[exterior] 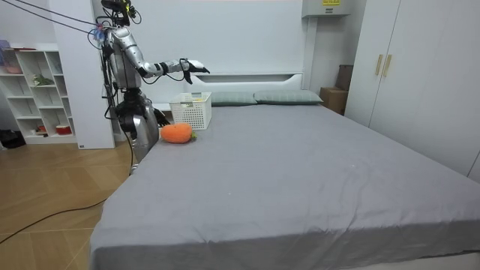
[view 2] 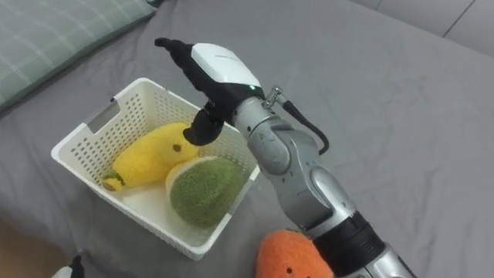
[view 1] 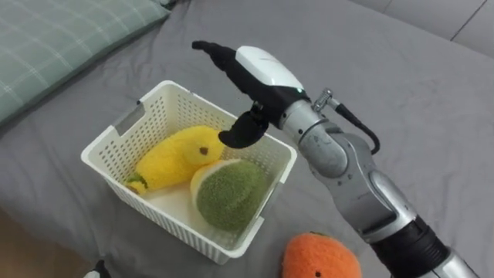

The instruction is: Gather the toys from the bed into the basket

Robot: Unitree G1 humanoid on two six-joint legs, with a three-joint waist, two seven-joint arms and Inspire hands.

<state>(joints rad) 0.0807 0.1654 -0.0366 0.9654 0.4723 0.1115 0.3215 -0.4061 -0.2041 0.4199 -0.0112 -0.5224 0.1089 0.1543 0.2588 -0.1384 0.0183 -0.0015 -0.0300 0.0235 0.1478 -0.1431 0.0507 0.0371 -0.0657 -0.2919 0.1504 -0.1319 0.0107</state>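
A white slatted basket [view 1: 108,144] sits on the grey bed [view 1: 401,93]. Inside it lie a yellow plush toy [view 1: 174,158] and a round green plush toy [view 1: 231,193]. My right hand [view 1: 262,73] hovers over the basket's far right rim, open and holding nothing, with its fingers stretched toward the upper left. An orange plush toy [view 1: 320,259] rests on the sheet just outside the basket, at the lower edge under my right forearm. At the bottom left edge, a small part of my left hand [view 1: 96,270] shows. In the room view I stand at the bed's head-end corner beside the basket [exterior: 191,112].
A green checked pillow [view 1: 54,46] lies to the upper left of the basket. The grey sheet stretches wide to the right. In the room view, a white shelf unit [exterior: 37,90] stands behind me and wardrobes [exterior: 405,67] line the room view's right.
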